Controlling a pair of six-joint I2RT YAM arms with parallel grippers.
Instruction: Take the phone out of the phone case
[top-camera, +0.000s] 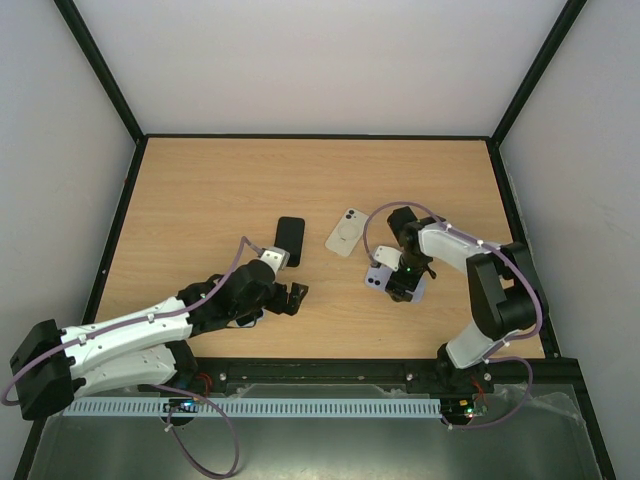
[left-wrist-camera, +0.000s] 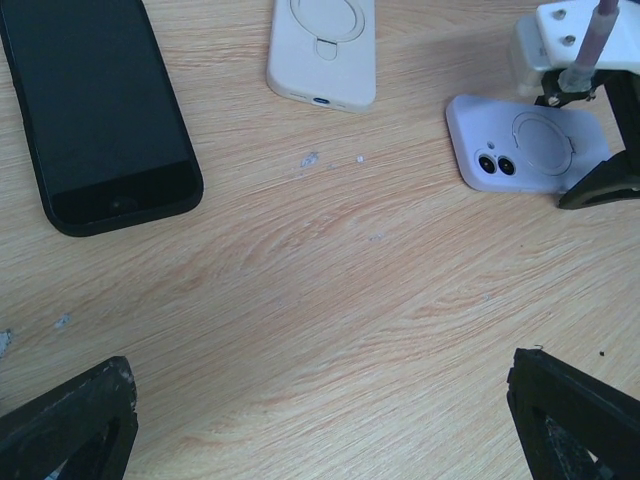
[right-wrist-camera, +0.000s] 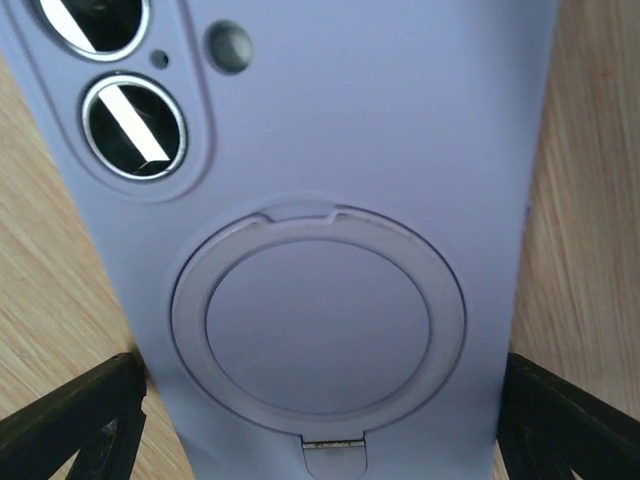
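Observation:
A lavender phone case (top-camera: 378, 277) with a ring stand lies back-up on the table, and camera lenses show through its cutout, so the phone is inside. It fills the right wrist view (right-wrist-camera: 320, 180) and shows in the left wrist view (left-wrist-camera: 520, 145). My right gripper (top-camera: 405, 283) straddles the case's lower end, its fingers (right-wrist-camera: 80, 420) pressed to both long edges. My left gripper (top-camera: 292, 297) is open and empty, low over bare wood, with its fingertips (left-wrist-camera: 70, 420) wide apart. It is to the left of the lavender case.
A black phone (top-camera: 289, 241) lies screen-up at table centre, seen also in the left wrist view (left-wrist-camera: 100, 110). A cream case (top-camera: 346, 232) with a ring lies back-up beside it, also in the left wrist view (left-wrist-camera: 322, 50). Black frame rails border the table.

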